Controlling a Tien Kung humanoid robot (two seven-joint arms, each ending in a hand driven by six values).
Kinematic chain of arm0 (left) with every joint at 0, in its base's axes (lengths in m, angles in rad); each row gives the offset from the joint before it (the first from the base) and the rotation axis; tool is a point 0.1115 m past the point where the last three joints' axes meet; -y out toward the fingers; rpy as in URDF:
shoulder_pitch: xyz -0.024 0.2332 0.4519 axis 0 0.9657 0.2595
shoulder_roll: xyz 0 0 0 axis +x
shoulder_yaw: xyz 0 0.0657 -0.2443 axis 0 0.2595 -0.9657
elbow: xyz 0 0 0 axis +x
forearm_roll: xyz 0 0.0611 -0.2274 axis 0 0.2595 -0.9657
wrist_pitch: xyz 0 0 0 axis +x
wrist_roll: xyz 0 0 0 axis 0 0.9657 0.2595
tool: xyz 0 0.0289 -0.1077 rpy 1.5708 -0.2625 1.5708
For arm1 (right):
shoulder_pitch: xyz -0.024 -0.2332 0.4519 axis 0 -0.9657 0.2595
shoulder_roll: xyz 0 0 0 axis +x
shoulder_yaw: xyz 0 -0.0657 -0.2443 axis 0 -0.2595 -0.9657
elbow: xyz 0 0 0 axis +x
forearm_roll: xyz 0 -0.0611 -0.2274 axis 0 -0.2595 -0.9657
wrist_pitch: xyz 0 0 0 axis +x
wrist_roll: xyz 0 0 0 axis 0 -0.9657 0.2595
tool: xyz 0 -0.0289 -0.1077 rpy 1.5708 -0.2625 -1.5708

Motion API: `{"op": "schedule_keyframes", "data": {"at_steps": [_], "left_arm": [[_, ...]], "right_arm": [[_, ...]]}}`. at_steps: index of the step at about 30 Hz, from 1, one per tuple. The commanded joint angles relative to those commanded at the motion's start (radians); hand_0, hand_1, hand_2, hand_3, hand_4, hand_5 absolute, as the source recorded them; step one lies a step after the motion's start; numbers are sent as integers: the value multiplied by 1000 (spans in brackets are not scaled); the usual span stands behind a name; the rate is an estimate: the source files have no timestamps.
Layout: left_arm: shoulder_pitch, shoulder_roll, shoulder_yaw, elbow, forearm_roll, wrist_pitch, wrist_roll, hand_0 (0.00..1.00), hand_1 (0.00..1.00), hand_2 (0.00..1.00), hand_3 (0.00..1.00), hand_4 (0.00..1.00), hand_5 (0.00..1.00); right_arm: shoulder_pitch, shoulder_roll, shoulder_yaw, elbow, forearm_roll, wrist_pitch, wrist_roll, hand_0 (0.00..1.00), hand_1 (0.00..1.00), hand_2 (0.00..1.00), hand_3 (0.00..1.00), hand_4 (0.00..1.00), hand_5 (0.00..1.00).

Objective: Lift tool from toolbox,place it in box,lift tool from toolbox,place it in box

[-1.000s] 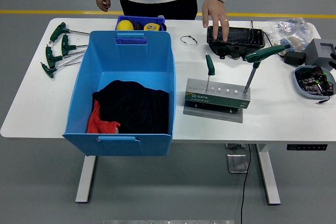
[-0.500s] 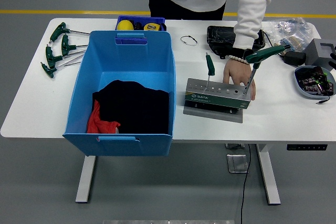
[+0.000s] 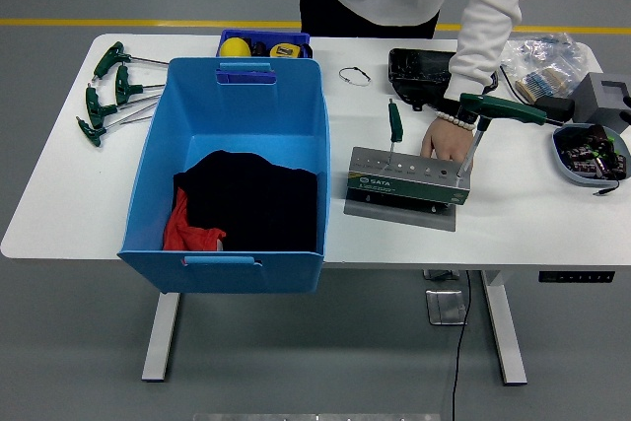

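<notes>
Robot hands not in view, so their state couldn't be told. Person's hand (image 3: 446, 138) rested on grey tool holder (image 3: 408, 176), beside T-handle wrench (image 3: 480, 125) standing in it; green screwdriver (image 3: 394, 129) upright at left. Blue box (image 3: 158, 145) just left, holding cloth. Risk: arm reaching in hits person's hand; tilted wrench jams on pull
</notes>
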Motion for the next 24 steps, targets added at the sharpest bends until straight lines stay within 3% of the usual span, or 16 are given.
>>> {"op": "schedule_keyframes", "data": {"at_steps": [3, 4, 5, 7, 10, 11, 13, 19, 22, 24], "left_arm": [[-1, -1, -11, 0, 11, 1, 2, 550, 557, 578, 716, 727, 696], [-2, -1, -19, 0, 20, 2, 4, 550, 557, 578, 716, 727, 696], [-3, 0, -24, 0, 26, 2, 6, 553, 557, 579, 716, 727, 696], [-4, 0, -31, 0, 34, 3, 7, 553, 557, 579, 716, 727, 696], [-7, 1, -38, 0, 41, 3, 9, 553, 557, 579, 716, 727, 696], [-8, 2, -44, 0, 48, 2, 11, 552, 557, 578, 714, 726, 694], [-10, 3, -67, 0, 74, 2, 16, 552, 557, 578, 714, 726, 694], [-17, 3, -115, 0, 119, 7, 22, 547, 553, 575, 715, 725, 693], [-20, 4, -103, 0, 108, 8, 21, 547, 553, 575, 715, 725, 693], [-21, 5, -105, 0, 108, 10, 20, 543, 548, 571, 712, 725, 691]], "right_arm": [[6, -15, -2, 11, -70, -4, 13, 889, 836, 844, 849, 998, 941], [13, -30, -6, 16, -102, -1, 18, 889, 836, 844, 849, 998, 941], [22, -45, -9, 22, -139, 1, 25, 926, 873, 883, 901, 998, 871], [44, -76, -16, 34, -219, 1, 36, 926, 873, 883, 901, 998, 871], [99, -141, -39, 60, -347, -3, 50, 926, 873, 883, 901, 998, 871], [115, -159, -50, 70, -386, -6, 52, 998, 917, 936, 953, 998, 835], [154, -204, -82, 92, -471, -11, 55, 998, 917, 936, 953, 998, 835], [284, -312, -251, 128, -724, 29, 67, 998, 969, 993, 998, 998, 819], [348, -329, -347, 108, -848, 49, 72, 998, 969, 993, 998, 998, 819], [389, -329, -406, 81, -932, 54, 74, 998, 982, 998, 998, 998, 769]]}}
